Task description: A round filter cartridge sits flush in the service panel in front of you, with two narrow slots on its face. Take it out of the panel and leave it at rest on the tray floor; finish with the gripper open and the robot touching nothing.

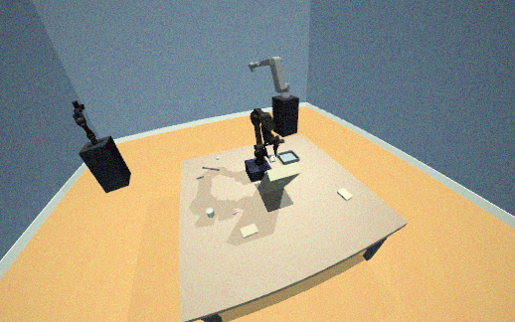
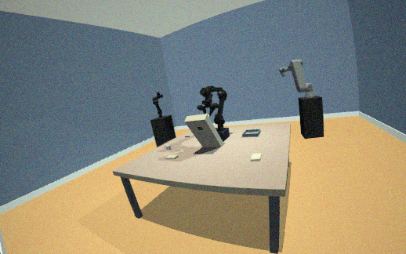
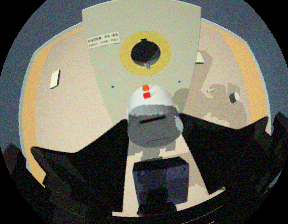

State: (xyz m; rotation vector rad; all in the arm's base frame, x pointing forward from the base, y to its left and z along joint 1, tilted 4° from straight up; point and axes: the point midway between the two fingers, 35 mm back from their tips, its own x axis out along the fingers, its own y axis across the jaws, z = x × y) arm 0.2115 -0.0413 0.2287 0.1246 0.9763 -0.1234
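The service panel [image 1: 283, 173] [image 2: 208, 136] [image 3: 182, 30] stands tilted on the table. Its round opening, inside a yellow ring [image 3: 126, 54], is dark and empty in the wrist view. The filter cartridge [image 3: 154, 131] is out of the panel, white with orange and red marks on its side; one dark slot shows on its shaded face. My gripper [image 3: 153, 120] is shut on the cartridge, one black finger at each side. In the top view the cartridge [image 1: 272, 158] is a small white shape by the fingers, left of the tray [image 1: 290, 163] [image 2: 251, 136]. The tray is blue-grey with a low rim.
The arm's dark blue base [image 1: 256, 170] [image 3: 162, 182] is close to the panel. Pale flat blocks [image 1: 345, 194] [image 1: 250, 231], a small cup [image 1: 210, 213] and thin dark rods [image 1: 211, 169] lie around the table. Two other arms stand on black pedestals [image 1: 105, 164] [image 1: 285, 115] beyond it.
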